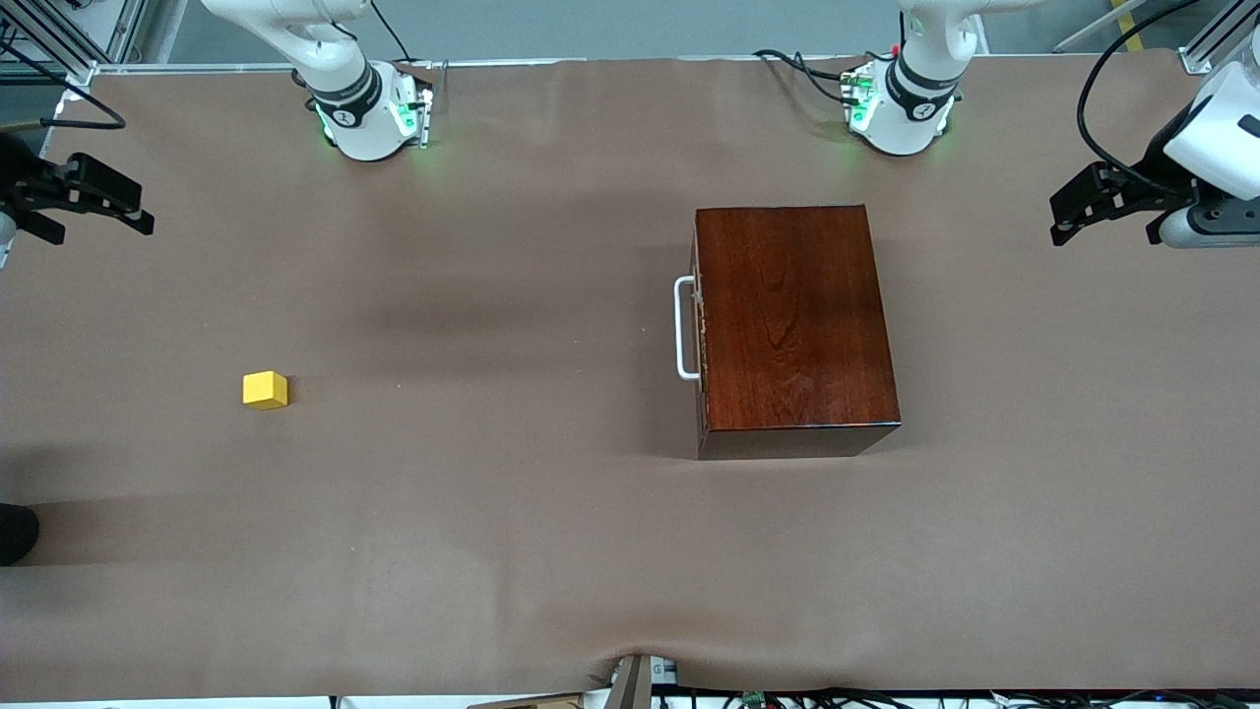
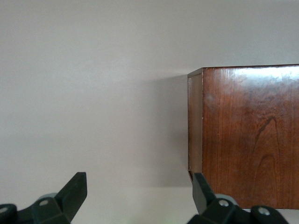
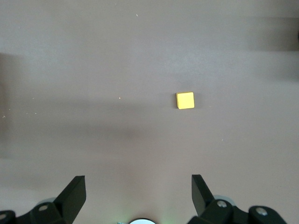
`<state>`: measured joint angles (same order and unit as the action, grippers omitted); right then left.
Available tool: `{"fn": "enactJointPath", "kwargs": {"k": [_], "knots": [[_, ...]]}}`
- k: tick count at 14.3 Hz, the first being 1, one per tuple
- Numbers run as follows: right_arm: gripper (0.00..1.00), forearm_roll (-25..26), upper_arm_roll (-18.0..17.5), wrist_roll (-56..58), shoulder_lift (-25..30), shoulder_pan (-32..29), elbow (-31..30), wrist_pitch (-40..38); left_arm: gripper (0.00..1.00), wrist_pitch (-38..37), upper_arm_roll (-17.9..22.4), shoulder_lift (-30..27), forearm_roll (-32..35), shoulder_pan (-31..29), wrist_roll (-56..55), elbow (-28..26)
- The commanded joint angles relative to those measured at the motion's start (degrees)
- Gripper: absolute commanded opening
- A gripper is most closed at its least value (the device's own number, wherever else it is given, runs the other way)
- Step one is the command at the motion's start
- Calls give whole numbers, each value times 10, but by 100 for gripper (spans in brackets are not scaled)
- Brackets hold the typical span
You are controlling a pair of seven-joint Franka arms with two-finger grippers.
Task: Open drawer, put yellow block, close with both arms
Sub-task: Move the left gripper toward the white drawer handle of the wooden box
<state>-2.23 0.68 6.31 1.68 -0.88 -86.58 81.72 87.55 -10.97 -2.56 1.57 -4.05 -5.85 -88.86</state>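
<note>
Drawer [image 1: 699, 330] shut, interior hidden; block [image 1: 265, 390] on tabletop [image 1: 492, 492]; left end effector [image 1: 1102, 205] and right end effector [image 1: 74, 197] wide, empty, partly cropped

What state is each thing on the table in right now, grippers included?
Drawer: shut, flush in the wooden box, handle untouched.
Yellow block: flat on the table, toward the right arm's end, not held.
Left gripper: open, empty, in the air over its end of the table.
Right gripper: open, empty, in the air over its end.
</note>
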Motion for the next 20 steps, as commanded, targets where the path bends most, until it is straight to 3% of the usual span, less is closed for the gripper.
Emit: {"fn": "enactJointPath", "kwargs": {"k": [1,10,13,17,20], "knots": [[100,-9,-4,-2,13,-9,-10,0,100,-10,-8,1,11,-5,-1,7],[100,-9,-4,0,13,-10,-10,-1,100,-20,-12,7,10,6,-6,11],[100,-9,-4,0,13,-10,-10,-1,100,-20,-45,29,12,27,-62,14],[100,-9,-4,0,13,-15,-10,-1,100,-19,-118,62,12,42,-202,16],[100,-9,-4,1,13,-15,-10,-1,100,-16,-129,101,10,99,-279,20]]}}
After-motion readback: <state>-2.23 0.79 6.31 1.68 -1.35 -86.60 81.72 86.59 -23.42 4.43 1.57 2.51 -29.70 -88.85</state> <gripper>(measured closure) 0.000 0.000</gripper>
